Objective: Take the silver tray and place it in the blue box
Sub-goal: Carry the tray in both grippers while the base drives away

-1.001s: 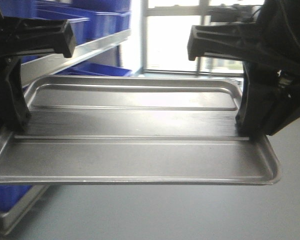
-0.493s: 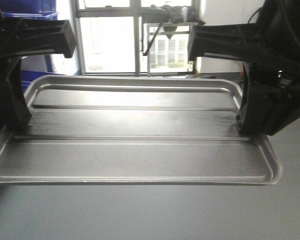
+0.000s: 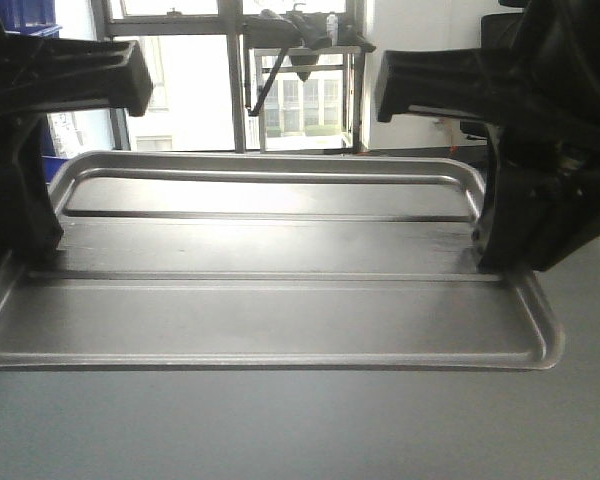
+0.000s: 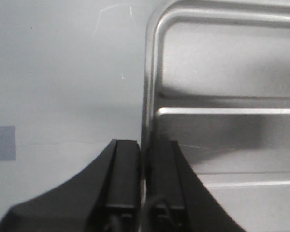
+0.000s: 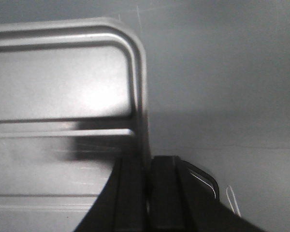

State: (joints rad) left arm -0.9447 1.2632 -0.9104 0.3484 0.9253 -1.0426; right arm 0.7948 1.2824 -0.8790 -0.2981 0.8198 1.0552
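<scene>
Your left gripper [image 4: 144, 157] and right gripper [image 5: 149, 166] clamp opposite rims of the shallow, shiny rectangular metal tray [image 3: 270, 320], jaws narrow. It sits level.

The left gripper [image 4: 144, 151] and right gripper [image 5: 149, 166] are clamped — fingers [image 4: 123, 169] closed — on opposite end rims of the silver tray [image 3: 280, 320].

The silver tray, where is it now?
The silver tray fills the front view's centre, raised, the left gripper clamping its left rim, the right gripper its right rim.
</scene>
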